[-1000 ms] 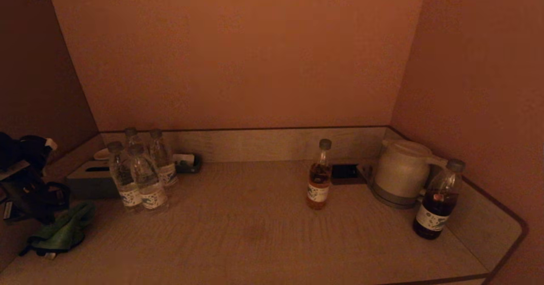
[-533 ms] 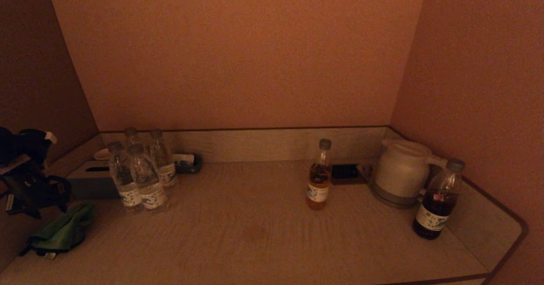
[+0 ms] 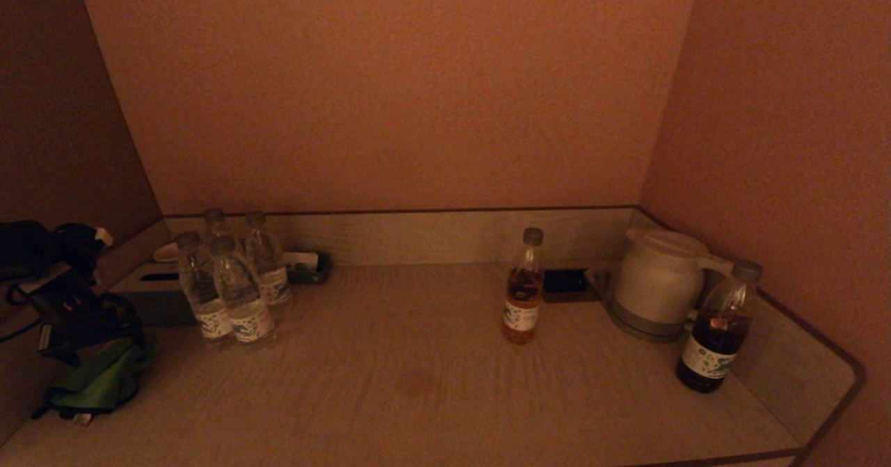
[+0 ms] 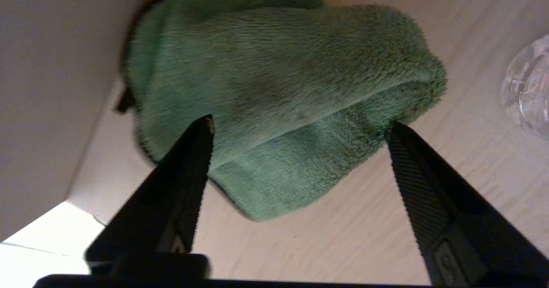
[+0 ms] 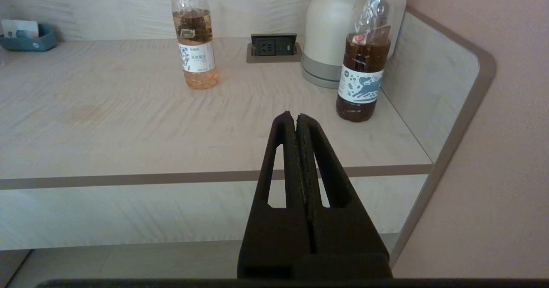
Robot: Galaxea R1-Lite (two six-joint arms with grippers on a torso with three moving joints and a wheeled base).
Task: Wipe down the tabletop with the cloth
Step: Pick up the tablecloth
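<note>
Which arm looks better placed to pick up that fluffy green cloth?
The left. The left gripper is open with its fingers on either side of the fluffy green cloth at the tabletop's left edge. The right gripper is shut, off the front edge.

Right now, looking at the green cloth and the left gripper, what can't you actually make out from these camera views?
- Head view: the left gripper is a dark shape over the green cloth; its fingers are lost in shadow there.
- Left wrist view: whether the fingertips touch the green cloth or stand just short of it; the cloth's far side is cut by the frame edge.
- Head view: the tissue box is partly hidden by the water bottles.
- The right gripper is outside the head view.
</note>
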